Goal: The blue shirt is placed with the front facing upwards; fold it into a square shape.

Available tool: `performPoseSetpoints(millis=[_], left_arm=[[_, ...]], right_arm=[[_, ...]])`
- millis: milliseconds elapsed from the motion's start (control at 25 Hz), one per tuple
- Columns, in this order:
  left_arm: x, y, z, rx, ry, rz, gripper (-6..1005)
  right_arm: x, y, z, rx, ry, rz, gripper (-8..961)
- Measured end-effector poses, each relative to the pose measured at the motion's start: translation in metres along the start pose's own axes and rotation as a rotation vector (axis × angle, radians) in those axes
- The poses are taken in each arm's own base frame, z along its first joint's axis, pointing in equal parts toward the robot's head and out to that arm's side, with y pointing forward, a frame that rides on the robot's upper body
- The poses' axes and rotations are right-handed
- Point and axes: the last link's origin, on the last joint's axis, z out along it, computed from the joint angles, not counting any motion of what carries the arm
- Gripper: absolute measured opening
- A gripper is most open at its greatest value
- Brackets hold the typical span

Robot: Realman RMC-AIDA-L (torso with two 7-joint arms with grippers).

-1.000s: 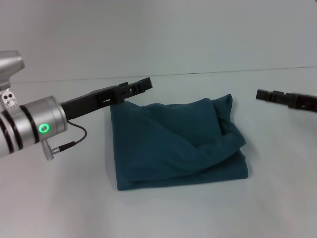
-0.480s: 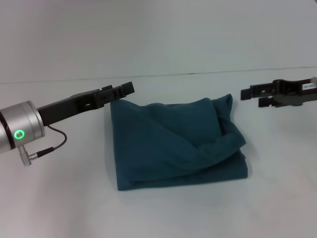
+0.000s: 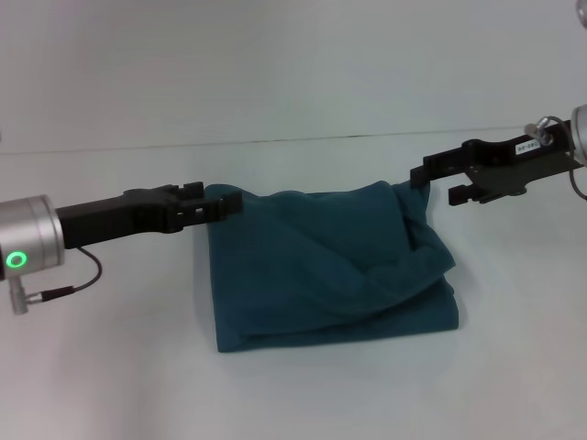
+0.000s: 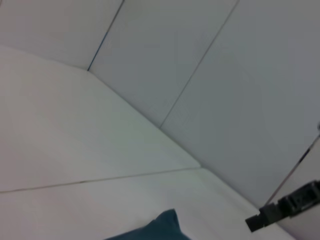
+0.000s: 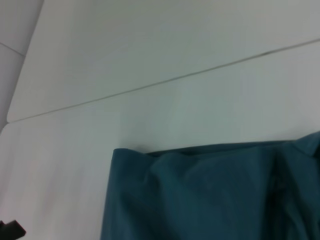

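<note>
Blue shirt [image 3: 326, 270] lies on the white worktop [image 3: 110, 367] in front of me, centre of the head view. It is already folded into a rough, thick rectangle with only plain teal cloth showing. The near edge sits fairly straight; the right side is bunched, with rumpled folds running diagonally and one corner standing up at the far right.

Left hand [image 3: 220, 205] reaches in from the left, level, its tip hovering above the shirt's far left corner. Its jaws are parted, and it has no cloth.

Right hand [image 3: 431, 179] reaches in from the right at about the same height, its tip above the raised far right corner. I see two dark prongs stacked one above the other with a gap between them, so I read it as parted; no cloth visibly pinched.

Right wrist view: shirt's far edge and left corner against bare worktop.
</note>
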Motion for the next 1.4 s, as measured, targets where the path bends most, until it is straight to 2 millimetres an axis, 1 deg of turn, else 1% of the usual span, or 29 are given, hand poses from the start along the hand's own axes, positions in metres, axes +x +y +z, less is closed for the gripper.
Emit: performPoseSetpoints(millis=[200, 440, 560, 840, 1400], left_arm=[[0.0, -0.006, -0.017, 0.004, -0.032, 0.026, 937], [0.003, -0.008, -0.031, 0.01, -0.019, 0.05, 937], [0.004, -0.009, -0.034, 0.016, -0.011, 0.056, 937], [0.007, -0.012, -0.038, 0.033, 0.001, 0.062, 936], [0.013, -0.012, -0.039, 0.045, 0.004, 0.089, 936]], right_arm=[[-0.004, 0.001, 0.005, 0.012, -0.02, 0.058, 853], [-0.001, -0.01, 0.023, 0.073, -0.032, 0.081, 853], [0.003, -0.016, 0.032, 0.087, -0.038, 0.092, 853], [0.01, -0.021, 0.048, 0.091, -0.071, 0.103, 852], [0.014, -0.014, 0.07, 0.056, -0.134, 0.121, 854]])
